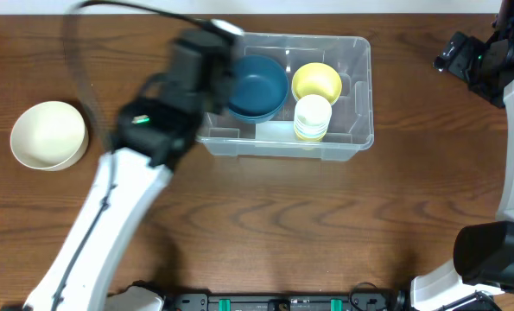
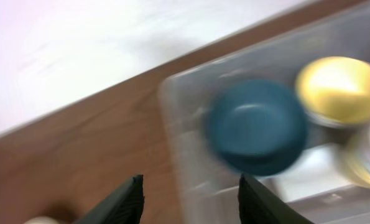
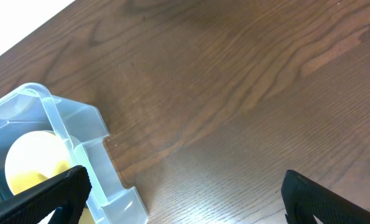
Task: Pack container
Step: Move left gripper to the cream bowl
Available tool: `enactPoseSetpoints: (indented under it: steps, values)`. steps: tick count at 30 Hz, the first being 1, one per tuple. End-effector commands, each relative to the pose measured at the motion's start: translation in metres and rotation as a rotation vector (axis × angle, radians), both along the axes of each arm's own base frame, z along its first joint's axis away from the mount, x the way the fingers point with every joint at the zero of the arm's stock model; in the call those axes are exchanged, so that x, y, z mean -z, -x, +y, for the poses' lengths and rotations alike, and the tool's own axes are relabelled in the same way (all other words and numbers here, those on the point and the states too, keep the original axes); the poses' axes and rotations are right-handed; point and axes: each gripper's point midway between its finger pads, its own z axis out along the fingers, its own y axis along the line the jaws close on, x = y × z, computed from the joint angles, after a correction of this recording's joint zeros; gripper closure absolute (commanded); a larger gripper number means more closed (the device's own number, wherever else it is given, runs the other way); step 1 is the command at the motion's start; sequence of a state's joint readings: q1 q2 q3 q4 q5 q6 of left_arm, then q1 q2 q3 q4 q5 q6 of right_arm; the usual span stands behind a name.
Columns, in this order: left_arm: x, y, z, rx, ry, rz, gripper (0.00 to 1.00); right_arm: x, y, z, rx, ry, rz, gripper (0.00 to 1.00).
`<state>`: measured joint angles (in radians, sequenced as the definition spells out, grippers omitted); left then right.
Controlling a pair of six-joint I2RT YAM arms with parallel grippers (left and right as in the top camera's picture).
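The clear plastic container (image 1: 352, 95) sits at the back middle of the table. Inside it are a blue bowl (image 1: 258, 85), a yellow bowl (image 1: 317, 81) and a stack of pale cups (image 1: 312, 119). My left gripper (image 1: 212, 65) hovers over the container's left end, open and empty; the left wrist view is blurred and shows the blue bowl (image 2: 258, 126), the yellow bowl (image 2: 340, 87) and the container wall (image 2: 178, 124) beyond my open fingers (image 2: 191, 193). My right gripper (image 1: 460, 56) is open and empty at the far right, above bare table (image 3: 185, 193), with the container's corner (image 3: 79, 134) at its left.
A cream bowl (image 1: 49, 135) stands on the wooden table at the far left, outside the container. A black cable (image 1: 75, 52) arcs over the back left. The right arm's base (image 1: 490, 250) is at the front right.
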<state>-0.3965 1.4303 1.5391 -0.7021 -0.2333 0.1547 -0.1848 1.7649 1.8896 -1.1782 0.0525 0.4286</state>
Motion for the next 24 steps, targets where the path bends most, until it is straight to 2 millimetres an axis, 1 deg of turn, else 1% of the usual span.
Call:
enactPoseSetpoints:
  steps: [1, 3, 6, 8, 10, 12, 15, 18, 22, 24]
  values:
    - [0.005, -0.005, 0.074, -0.277, 0.053, 0.022, 0.50, -0.011, 0.001, -0.002, 0.013, 0.004, -0.029, 0.01]
    - [0.014, -0.006, 0.113, -0.410, 0.085, 0.047, 0.50, -0.011, 0.001, -0.002, 0.013, 0.004, -0.029, 0.01]
    - [0.033, -0.009, 0.165, -0.579, 0.115, 0.088, 0.48, -0.011, 0.001, -0.002, 0.013, 0.004, -0.029, 0.01]
    - [0.051, -0.011, 0.192, -0.648, 0.116, 0.129, 0.48, -0.011, 0.001, -0.002, 0.013, 0.004, -0.029, 0.01]
    - [0.070, -0.014, 0.212, -0.695, 0.118, 0.176, 0.48, -0.011, 0.001, -0.002, 0.013, 0.004, -0.029, 0.01]
    - [0.091, -0.017, 0.230, -0.739, 0.112, 0.221, 0.48, -0.011, 0.001, -0.002, 0.012, 0.004, -0.029, 0.01]
    - [0.120, -0.024, 0.251, -0.786, 0.107, 0.273, 0.48, -0.011, 0.001, -0.002, 0.012, 0.004, -0.029, 0.01]
    - [0.148, -0.029, 0.266, -0.819, 0.103, 0.319, 0.47, -0.011, 0.001, -0.002, 0.012, 0.005, -0.028, 0.01]
    - [0.175, -0.034, 0.282, -0.851, 0.101, 0.352, 0.45, -0.011, 0.001, -0.002, 0.013, 0.004, -0.029, 0.01]
    - [0.183, -0.035, 0.290, -0.865, 0.101, 0.359, 0.45, -0.011, 0.001, -0.002, 0.013, 0.004, -0.029, 0.01]
